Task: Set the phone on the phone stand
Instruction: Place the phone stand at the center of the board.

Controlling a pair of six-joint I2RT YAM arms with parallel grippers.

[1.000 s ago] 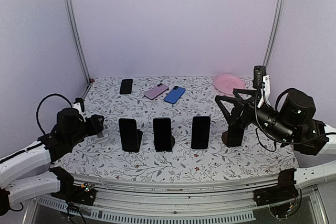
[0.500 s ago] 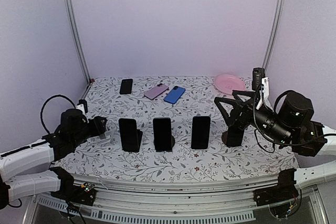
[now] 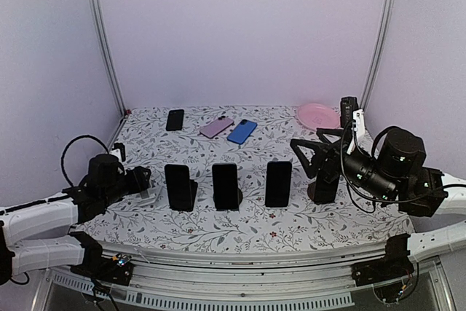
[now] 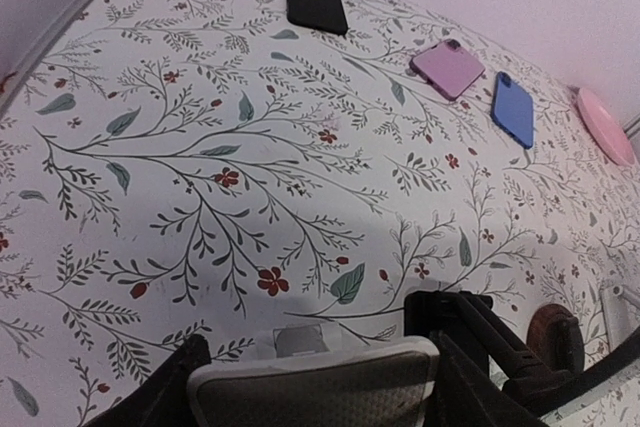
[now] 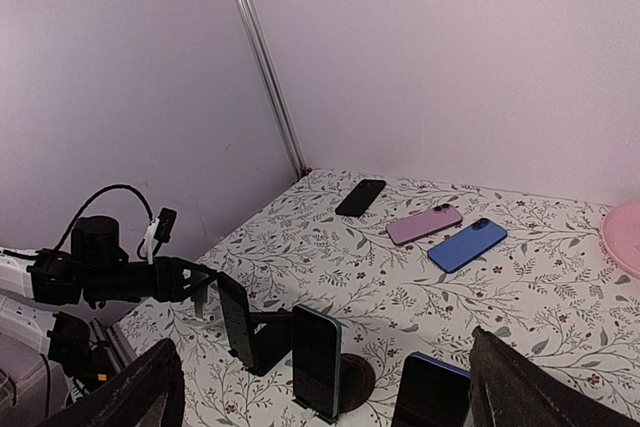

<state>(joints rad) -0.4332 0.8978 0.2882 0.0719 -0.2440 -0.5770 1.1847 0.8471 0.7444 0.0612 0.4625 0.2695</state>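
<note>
Three dark phones stand upright on stands in a row: left (image 3: 180, 187), middle (image 3: 226, 186), right (image 3: 278, 183). Three more phones lie flat at the back: black (image 3: 175, 119), pink (image 3: 216, 127), blue (image 3: 242, 131). My left gripper (image 3: 143, 186) is low at the table's left, just left of the left phone. It is shut on a white-rimmed grey piece (image 4: 315, 387), seemingly a small white phone stand. My right gripper (image 3: 313, 152) is wide open and empty, raised right of the row. It hangs in front of a dark stand (image 3: 324, 189).
A pink plate (image 3: 318, 116) lies at the back right. The flowered table (image 3: 240, 231) is walled on three sides, with metal posts in the back corners. In the right wrist view the left phone (image 5: 232, 322) and middle phone (image 5: 316, 361) stand close together.
My left gripper has moved right, closer to the left standing phone, with the white piece in it. My right gripper has shifted a little left and down.
</note>
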